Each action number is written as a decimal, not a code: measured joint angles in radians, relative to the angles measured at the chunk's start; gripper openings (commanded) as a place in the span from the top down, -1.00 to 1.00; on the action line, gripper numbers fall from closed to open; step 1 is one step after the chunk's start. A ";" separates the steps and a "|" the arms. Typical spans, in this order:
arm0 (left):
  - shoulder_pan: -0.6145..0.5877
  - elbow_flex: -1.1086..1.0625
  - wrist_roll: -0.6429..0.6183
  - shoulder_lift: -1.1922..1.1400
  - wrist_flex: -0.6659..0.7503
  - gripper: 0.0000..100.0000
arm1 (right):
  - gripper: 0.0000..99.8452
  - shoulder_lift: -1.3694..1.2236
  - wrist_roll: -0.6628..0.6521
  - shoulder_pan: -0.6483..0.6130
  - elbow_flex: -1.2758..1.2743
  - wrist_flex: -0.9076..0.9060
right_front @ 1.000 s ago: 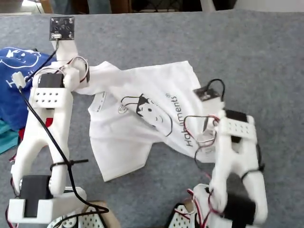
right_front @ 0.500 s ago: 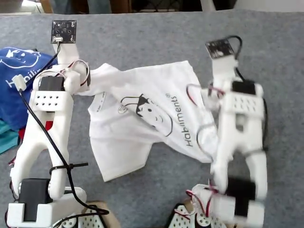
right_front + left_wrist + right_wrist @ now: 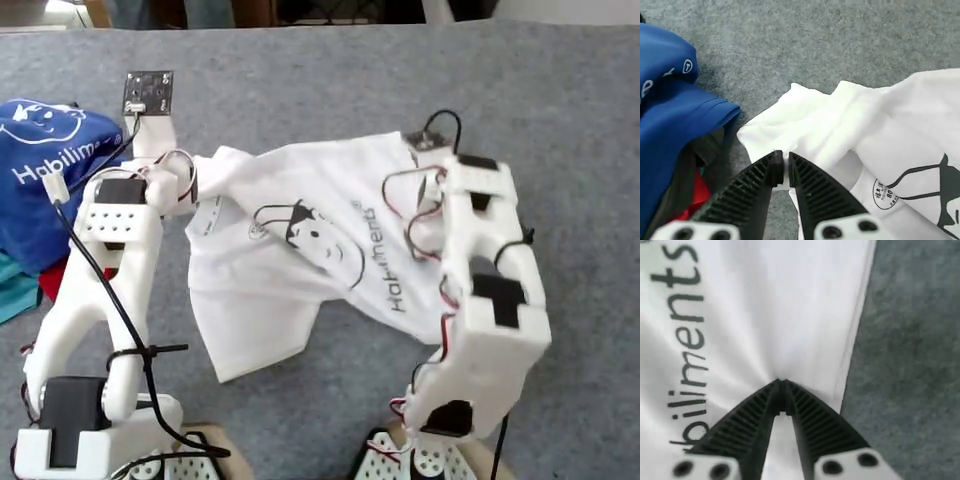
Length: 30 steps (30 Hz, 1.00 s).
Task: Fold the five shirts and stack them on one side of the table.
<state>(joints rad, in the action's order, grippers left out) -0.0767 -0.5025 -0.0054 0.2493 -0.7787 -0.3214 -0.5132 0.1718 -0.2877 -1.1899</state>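
White shirt [image 3: 300, 270], sleeve pinched by left pincer [image 3: 782, 164], right pincer shut and empty, pressing near side edge

Bright, even light throughout; shadows faint and soft.

The table [image 3: 330, 80] has a grey, felt-like surface. A white shirt [image 3: 270, 290] lies spread and rumpled at its middle, print side up. A blue shirt [image 3: 40, 200] lies at the left edge, over teal and red clothes [image 3: 12, 292].
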 measured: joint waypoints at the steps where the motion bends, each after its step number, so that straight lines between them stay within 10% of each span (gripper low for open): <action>1: -0.002 -0.002 0.000 0.000 0.000 0.94 | 0.97 0.040 -0.018 0.000 -0.064 0.008; 11: -0.003 -0.018 0.000 0.063 0.009 0.94 | 0.97 0.462 -0.032 0.074 -0.460 0.150; 30: -0.003 -0.186 -0.083 0.100 0.199 0.94 | 0.67 -0.359 0.084 0.020 0.878 -0.221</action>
<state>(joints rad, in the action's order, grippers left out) -0.0798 -0.6882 -0.0882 0.3491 -0.5792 -0.6805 -0.4289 0.1918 0.5900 -1.4108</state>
